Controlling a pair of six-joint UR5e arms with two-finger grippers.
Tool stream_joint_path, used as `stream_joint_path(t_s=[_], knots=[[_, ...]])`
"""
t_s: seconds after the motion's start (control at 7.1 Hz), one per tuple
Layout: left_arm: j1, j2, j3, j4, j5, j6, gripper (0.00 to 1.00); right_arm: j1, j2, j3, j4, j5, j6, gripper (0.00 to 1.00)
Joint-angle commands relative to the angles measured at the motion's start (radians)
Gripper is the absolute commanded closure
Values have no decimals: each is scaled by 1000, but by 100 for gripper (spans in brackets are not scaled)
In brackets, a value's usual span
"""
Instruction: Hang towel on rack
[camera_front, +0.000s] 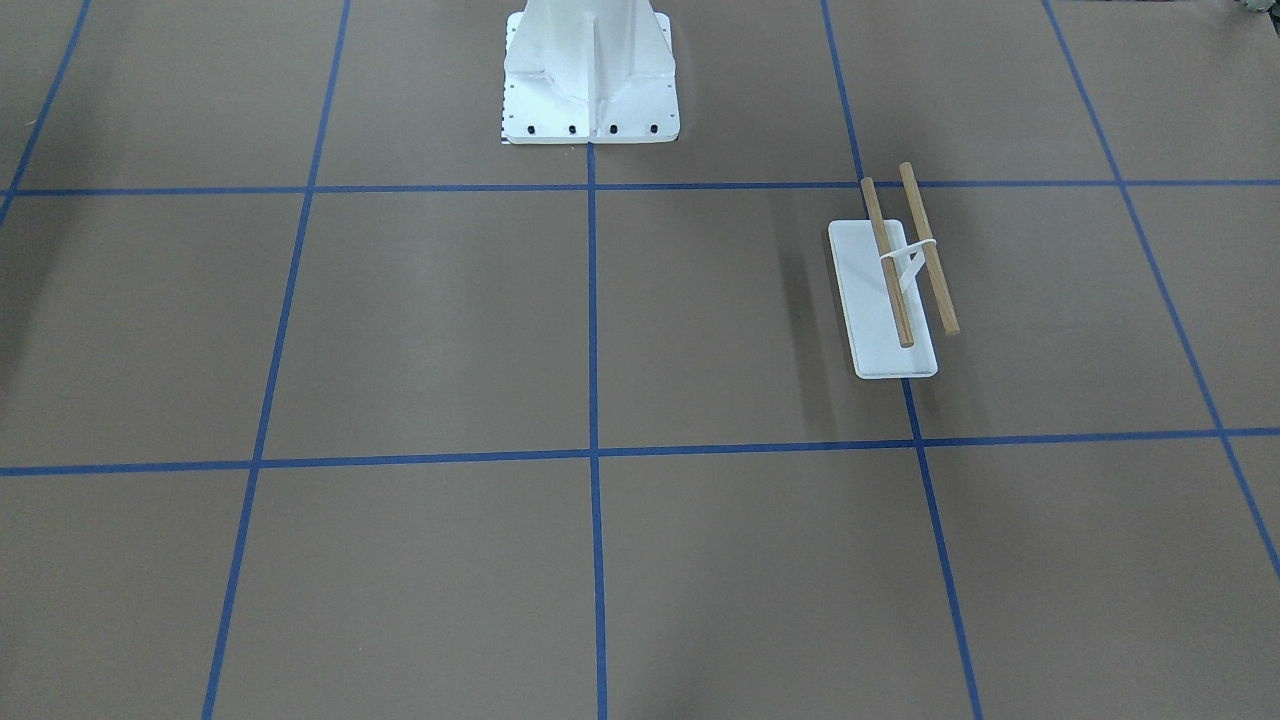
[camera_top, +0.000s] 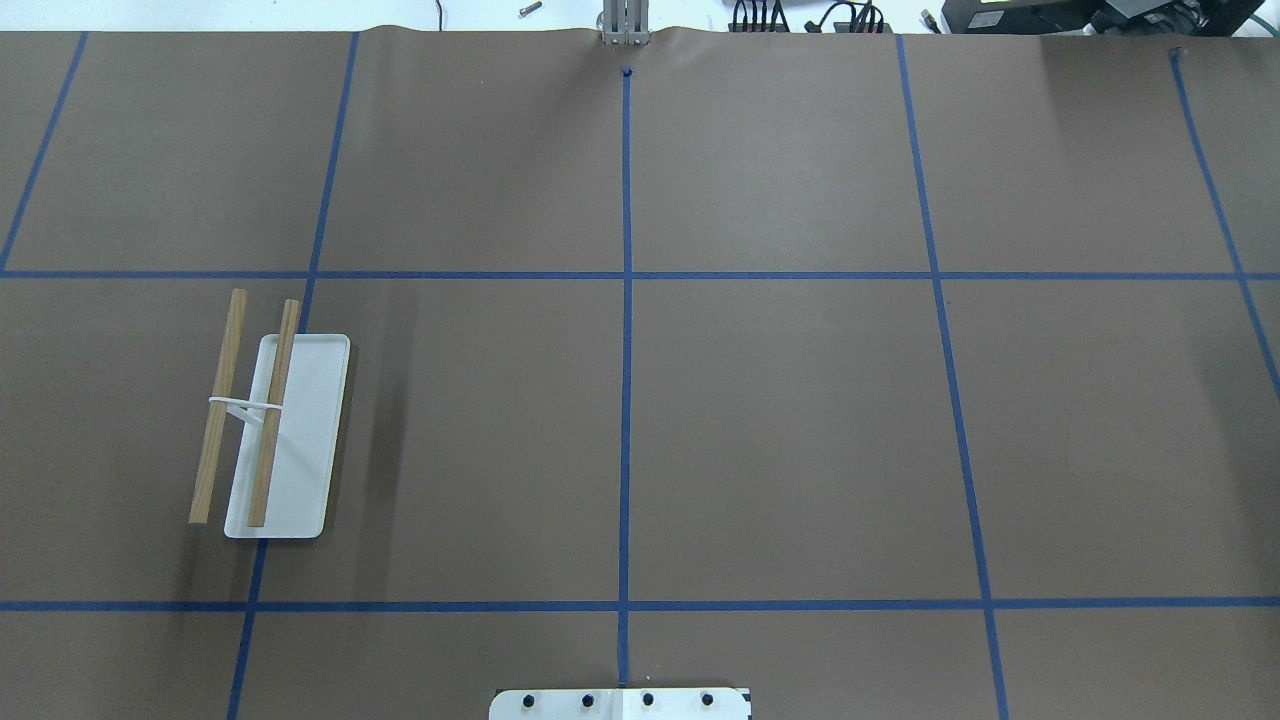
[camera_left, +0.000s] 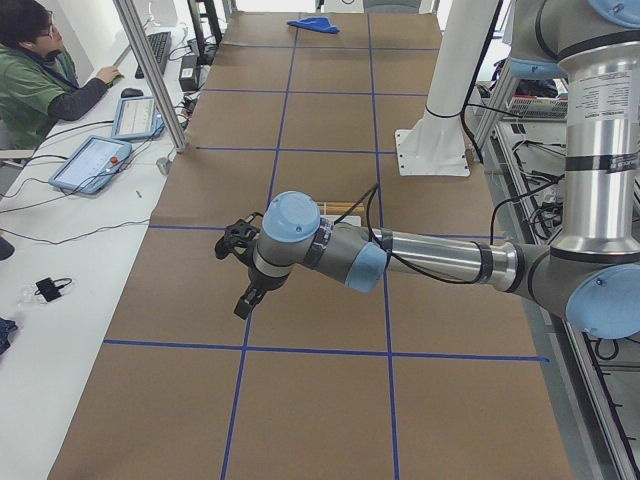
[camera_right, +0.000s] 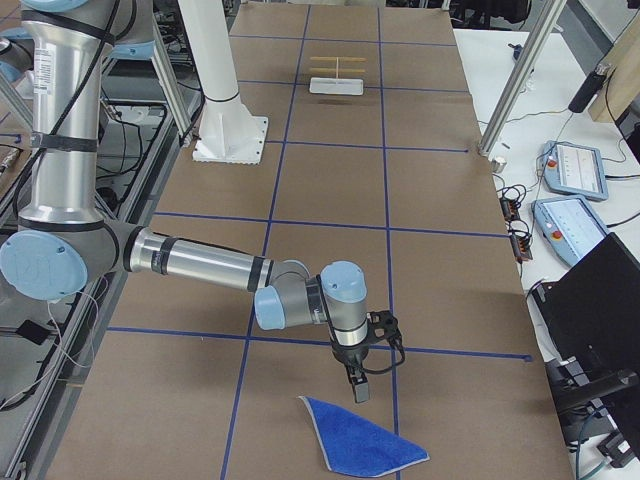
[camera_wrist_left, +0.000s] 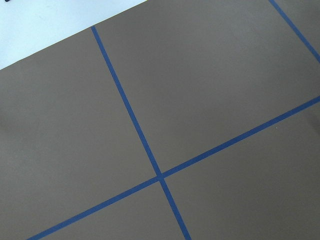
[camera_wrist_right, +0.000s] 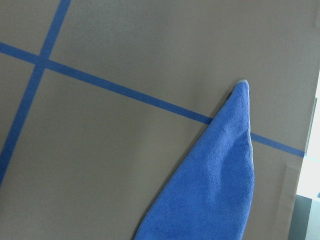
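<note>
Item 1, towel (camera_right: 360, 442): we log it folded to a blue triangle, flat on the counter (camera_right: 330, 200) at the robot's right end, near the edge. Item 2, right tool (camera_right: 360, 378): it hangs low at 12 o'clock of the towel in the right-side view, near it and apparently not touching. Its fingers are wide apart. Item 3, left tool (camera_left: 240, 275): it hangs over the counter's left half, its fingers likewise wide apart. Item 4, rack (camera_top: 300, 440): it stands upright at 9 o'clock in the overhead view, its 2 dowels bare, well apart from the towel. Risks, in our judgement: a pinch on only 1 layer could let the fold fall open and drag. A shove could slide the towel off the edge. The long carry could end in a snag that tips the light rack. A drape over only 1 dowel could slip off.
</note>
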Motion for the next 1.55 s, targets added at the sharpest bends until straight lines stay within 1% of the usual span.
stream_joint_path(t_s=[0.0, 0.14, 0.28, 0.42, 0.56, 0.7, 0.85, 0.99, 1.13, 1.41], knots=[[0, 1, 1, 0, 0, 2, 1, -21, 3, -114, 108, -3, 2, 0], [0, 1, 1, 0, 0, 4, 1, -26, 22, -195, 192, 15, 3, 0], [0, 1, 1, 0, 0, 5, 1, -26, 57, -311, 286, 24, 2, 0], [0, 9, 1, -2, 0, 7, 1, -26, 92, -401, 355, 24, 5, 0], [0, 26, 1, -35, 0, 1, 1, -29, 98, -418, 362, 15, 6, 1], [0, 34, 3, -58, 0, -1, 1, -32, 126, -456, 366, 17, 5, 2], [2, 34, 6, -58, 3, -1, 1, -36, 132, -466, 371, 14, 5, 3], [2, 34, 6, -58, 3, -1, 1, -38, 138, -477, 373, 11, 6, 9], [2, 34, 6, -58, 5, -1, 1, -44, 147, -483, 371, -3, 5, 10], [2, 34, 6, -58, 5, -1, 1, -56, 198, -532, 371, -15, 3, 9]])
